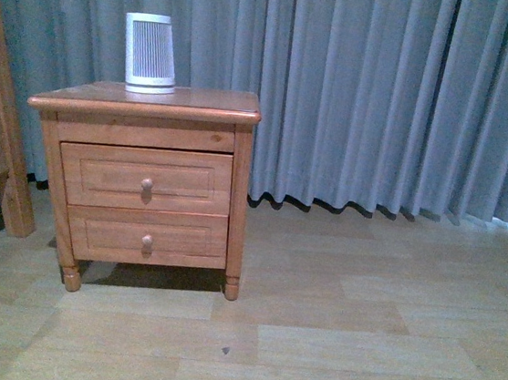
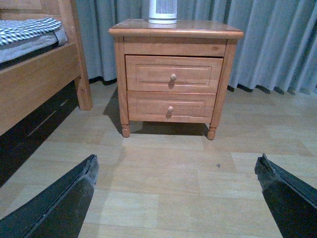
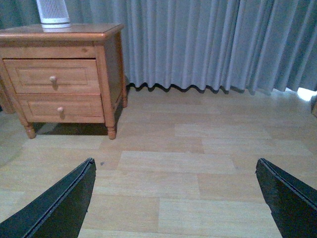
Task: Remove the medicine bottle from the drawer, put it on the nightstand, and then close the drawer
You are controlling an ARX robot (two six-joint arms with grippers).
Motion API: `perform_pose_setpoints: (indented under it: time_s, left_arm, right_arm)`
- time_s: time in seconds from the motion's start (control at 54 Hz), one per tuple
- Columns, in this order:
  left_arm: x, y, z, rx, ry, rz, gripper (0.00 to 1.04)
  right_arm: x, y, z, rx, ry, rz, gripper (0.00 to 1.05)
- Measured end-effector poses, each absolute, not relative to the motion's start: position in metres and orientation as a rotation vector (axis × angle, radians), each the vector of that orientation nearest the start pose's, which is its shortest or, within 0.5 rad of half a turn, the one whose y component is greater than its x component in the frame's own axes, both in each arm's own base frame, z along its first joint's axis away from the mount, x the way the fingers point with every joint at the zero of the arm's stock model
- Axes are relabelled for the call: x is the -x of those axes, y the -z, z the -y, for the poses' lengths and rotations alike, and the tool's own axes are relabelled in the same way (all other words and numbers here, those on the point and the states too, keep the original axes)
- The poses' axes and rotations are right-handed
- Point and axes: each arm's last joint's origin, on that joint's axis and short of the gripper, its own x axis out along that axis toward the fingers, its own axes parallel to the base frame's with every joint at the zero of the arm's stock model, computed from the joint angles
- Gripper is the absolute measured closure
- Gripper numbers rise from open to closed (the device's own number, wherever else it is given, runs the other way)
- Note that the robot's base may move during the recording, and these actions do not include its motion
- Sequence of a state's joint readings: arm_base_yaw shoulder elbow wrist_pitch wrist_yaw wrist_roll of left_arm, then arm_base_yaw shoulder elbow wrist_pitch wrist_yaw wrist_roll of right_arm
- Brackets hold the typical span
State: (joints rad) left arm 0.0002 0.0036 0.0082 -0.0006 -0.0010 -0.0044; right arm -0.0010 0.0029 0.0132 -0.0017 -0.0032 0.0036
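So, the nightstand (image 1: 144,109) sits in front of the grey curtain (image 1: 384,95) with its upper drawer (image 1: 186,182) fully shut, same as the lower drawer (image 1: 184,237). The medicine bottle doesn't show in any view. A white ribbed appliance (image 1: 150,53) stands on top. The left hand (image 2: 177,166) and right hand (image 3: 176,166) both hang over the wood floor (image 1: 355,348), fingers spread wide, holding nothing, well apart from the nightstand.
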Motion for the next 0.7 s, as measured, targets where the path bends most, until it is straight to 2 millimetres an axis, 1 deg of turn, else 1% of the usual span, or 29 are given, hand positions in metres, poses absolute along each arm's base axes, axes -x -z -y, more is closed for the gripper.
perform_pose_setpoints:
  time_s: [0.704]
  left_arm:
    - [-0.0974, -0.1660, 0.0000, 0.004, -0.001, 0.004, 0.07]
  right_arm:
    - [-0.0971, -0.1676, 0.0000, -0.004, -0.002, 0.008, 0.07]
